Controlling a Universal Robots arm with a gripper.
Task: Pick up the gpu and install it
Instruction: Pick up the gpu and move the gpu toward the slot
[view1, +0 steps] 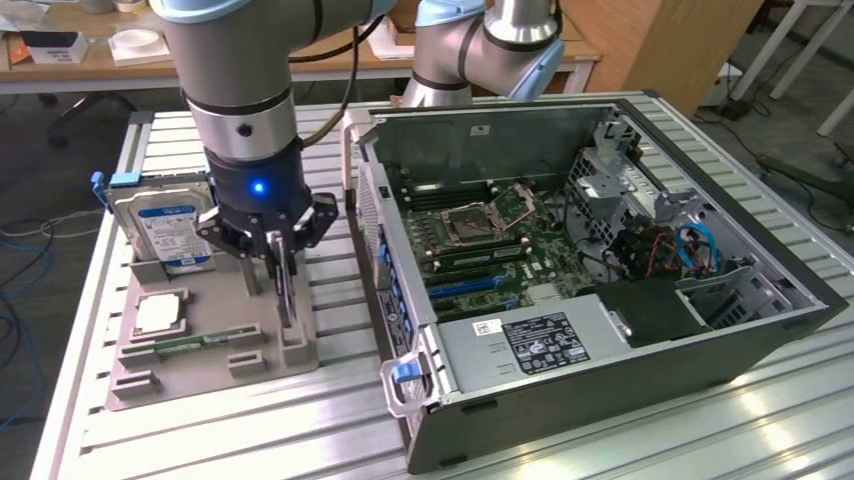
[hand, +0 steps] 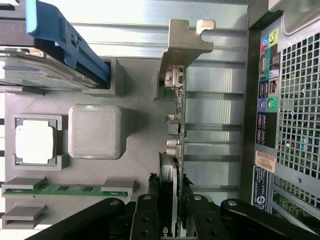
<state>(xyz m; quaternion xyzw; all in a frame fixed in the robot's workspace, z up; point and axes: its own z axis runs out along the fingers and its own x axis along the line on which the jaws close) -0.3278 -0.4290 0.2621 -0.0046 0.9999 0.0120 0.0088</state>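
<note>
Big open PC case (view1: 601, 400) sits up front on the metal worktop (view1: 200, 440). Gray holder (view1: 174, 370) lies next to it, w/ a hard drive (view1: 167, 230) standing at the far end. Black tool (view1: 278, 262) is clenched on the gpu (view1: 286, 300). The gpu stands on edge at the holder's side by the PC, its silver end far from the tool.

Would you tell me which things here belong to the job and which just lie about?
Job: thin green circuit card with silver bracket; black hand; open black computer case.
Lying about: silver hard drive with blue-white label; narrow green memory stick; silver processor chip.
</note>
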